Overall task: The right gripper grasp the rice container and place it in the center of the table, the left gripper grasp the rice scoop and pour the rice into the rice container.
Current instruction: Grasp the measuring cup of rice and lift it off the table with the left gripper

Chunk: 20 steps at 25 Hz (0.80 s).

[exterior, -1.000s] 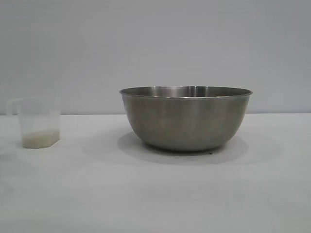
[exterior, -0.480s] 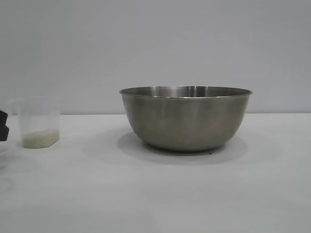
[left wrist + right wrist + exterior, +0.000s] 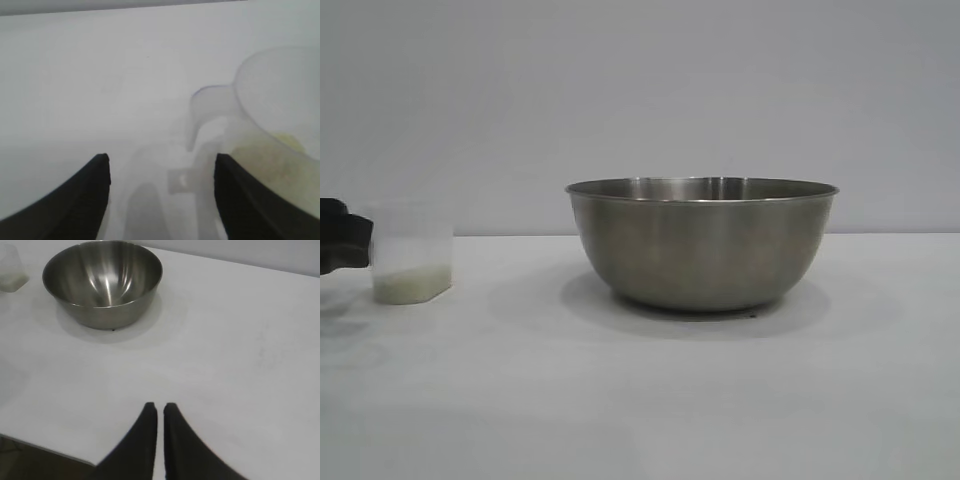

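The rice container (image 3: 702,245), a large steel bowl, stands at the middle of the white table (image 3: 640,400); it is empty inside (image 3: 102,282). At the far left stands the rice scoop (image 3: 412,250), upright, with a thin layer of rice (image 3: 412,287) in its bottom. My left gripper (image 3: 342,238) reaches it from the left. In the left wrist view this gripper (image 3: 160,162) is open, and the scoop's handle (image 3: 202,145) lies between its fingers (image 3: 92,192) without being pinched. My right gripper (image 3: 160,406) is shut, empty, and hangs back near the table edge, well clear of the bowl.
The table's edge (image 3: 45,449) runs close under the right gripper. Bare white surface (image 3: 520,380) lies between the scoop and the bowl and in front of both. A plain grey wall (image 3: 640,100) stands behind.
My left gripper has come in from the left edge up to the scoop's handle. The scoop has shifted slightly to the right. The bowl has not moved.
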Available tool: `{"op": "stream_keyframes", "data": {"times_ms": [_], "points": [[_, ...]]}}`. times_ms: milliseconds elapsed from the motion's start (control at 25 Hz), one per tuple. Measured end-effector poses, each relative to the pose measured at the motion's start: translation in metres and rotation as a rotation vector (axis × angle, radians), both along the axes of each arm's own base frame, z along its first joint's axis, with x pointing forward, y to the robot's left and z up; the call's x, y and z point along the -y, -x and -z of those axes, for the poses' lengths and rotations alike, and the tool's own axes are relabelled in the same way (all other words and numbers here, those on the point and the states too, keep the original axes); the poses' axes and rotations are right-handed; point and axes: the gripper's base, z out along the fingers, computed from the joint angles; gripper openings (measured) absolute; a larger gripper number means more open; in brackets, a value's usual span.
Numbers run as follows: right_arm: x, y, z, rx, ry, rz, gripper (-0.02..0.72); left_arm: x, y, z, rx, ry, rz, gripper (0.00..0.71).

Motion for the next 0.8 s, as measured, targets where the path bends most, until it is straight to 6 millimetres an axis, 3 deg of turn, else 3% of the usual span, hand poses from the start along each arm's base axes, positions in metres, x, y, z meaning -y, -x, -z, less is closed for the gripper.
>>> {"op": "stream_keyframes", "data": {"times_ms": [40, 80, 200, 520, 640, 760, 800], "points": [[0.0, 0.0, 0.0, 0.0, 0.0, 0.0, 0.0, 0.0, -0.001, 0.0, 0.004, 0.0, 0.0, 0.391], [0.0, 0.0, 0.0, 0.0, 0.0, 0.0, 0.055, 0.0, -0.002, 0.0, 0.006, 0.0, 0.0, 0.364], [0.0, 0.0, 0.0, 0.0, 0.0, 0.0, 0.055, 0.001, -0.008, -0.002, 0.026, 0.0, 0.006, 0.282], [0.0, 0.0, 0.0, 0.0, 0.0, 0.0, 0.055, 0.011, -0.03, -0.014, 0.111, -0.011, 0.09, 0.272], [0.0, 0.0, 0.0, 0.0, 0.0, 0.0, 0.055, 0.013, -0.032, -0.015, 0.119, -0.017, 0.117, 0.086], [0.0, 0.0, 0.0, 0.0, 0.0, 0.0, 0.055, 0.017, -0.031, -0.015, 0.118, -0.025, 0.168, 0.0], [0.0, 0.0, 0.0, 0.0, 0.0, 0.0, 0.055, 0.018, -0.031, -0.015, 0.116, -0.027, 0.181, 0.0]]}}
